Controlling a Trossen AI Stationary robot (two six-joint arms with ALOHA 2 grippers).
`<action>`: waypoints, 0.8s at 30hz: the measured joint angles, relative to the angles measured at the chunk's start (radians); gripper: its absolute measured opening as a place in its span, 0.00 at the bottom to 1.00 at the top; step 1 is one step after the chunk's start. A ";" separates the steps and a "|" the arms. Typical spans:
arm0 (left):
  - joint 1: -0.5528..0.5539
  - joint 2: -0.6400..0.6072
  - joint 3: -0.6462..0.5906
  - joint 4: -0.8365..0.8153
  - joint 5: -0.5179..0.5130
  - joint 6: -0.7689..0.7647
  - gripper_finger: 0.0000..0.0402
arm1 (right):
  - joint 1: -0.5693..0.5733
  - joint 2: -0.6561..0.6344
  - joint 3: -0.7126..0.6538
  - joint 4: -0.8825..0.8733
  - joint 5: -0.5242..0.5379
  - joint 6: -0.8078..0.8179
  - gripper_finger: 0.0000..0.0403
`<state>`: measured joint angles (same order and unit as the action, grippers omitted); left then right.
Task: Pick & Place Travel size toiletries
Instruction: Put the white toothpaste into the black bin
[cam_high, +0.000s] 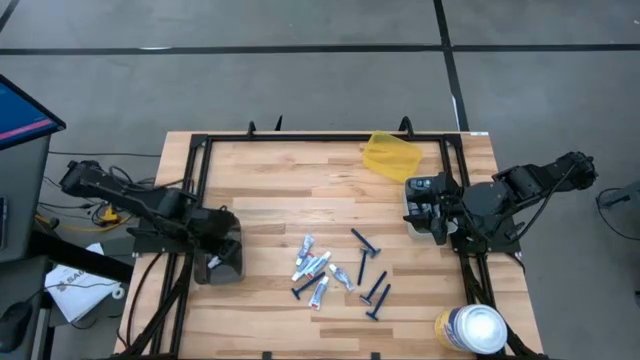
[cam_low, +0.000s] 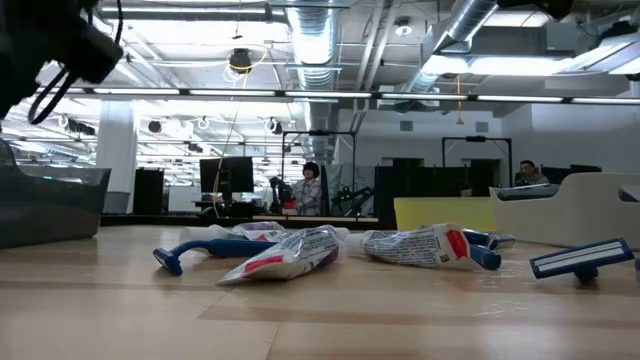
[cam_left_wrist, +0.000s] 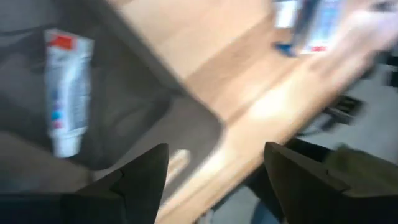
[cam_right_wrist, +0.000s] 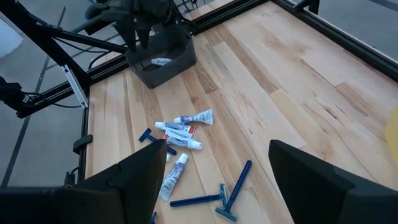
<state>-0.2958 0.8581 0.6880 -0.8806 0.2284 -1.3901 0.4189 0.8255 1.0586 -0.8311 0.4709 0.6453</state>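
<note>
Wood table (cam_high: 270, 180), both arms at its sides. Left gripper (cam_right_wrist: 142, 28) hangs jaws wide over dark bin (cam_high: 222, 262) holding 1 tube (cam_left_wrist: 65, 90), lying flat. Right gripper (cam_high: 425, 205) empty, jaws wide. Mid-table pile: about 5 tubes (cam_high: 318, 264), 5 razors (cam_high: 365, 243), axes mixed.

Tubes (cam_high: 318, 264): white with blue print and a red patch; one (cam_left_wrist: 65, 90) lies in the bin. Razors (cam_high: 366, 242): dark blue. Bin (cam_high: 222, 260): dark grey. Table (cam_high: 290, 190): pale wood planks, black frame rails. Far bin: yellow. Canister (cam_high: 470, 328): white lid, yellow wall. Arms: black. Floor: grey with dark lines.
</note>
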 joint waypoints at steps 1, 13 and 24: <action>0.000 -0.018 0.000 0.017 -0.003 0.001 0.64 | 0.000 0.000 0.000 0.002 0.000 0.002 0.68; 0.000 -0.054 0.000 0.452 -0.121 0.072 0.61 | 0.000 0.000 0.000 0.002 -0.002 0.002 0.68; 0.000 0.120 0.000 0.713 -0.438 0.427 0.59 | 0.001 0.000 0.000 0.003 -0.004 -0.001 0.68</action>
<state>-0.2958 0.9779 0.6884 -0.1680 -0.2099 -0.9629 0.4196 0.8255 1.0588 -0.8278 0.4667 0.6441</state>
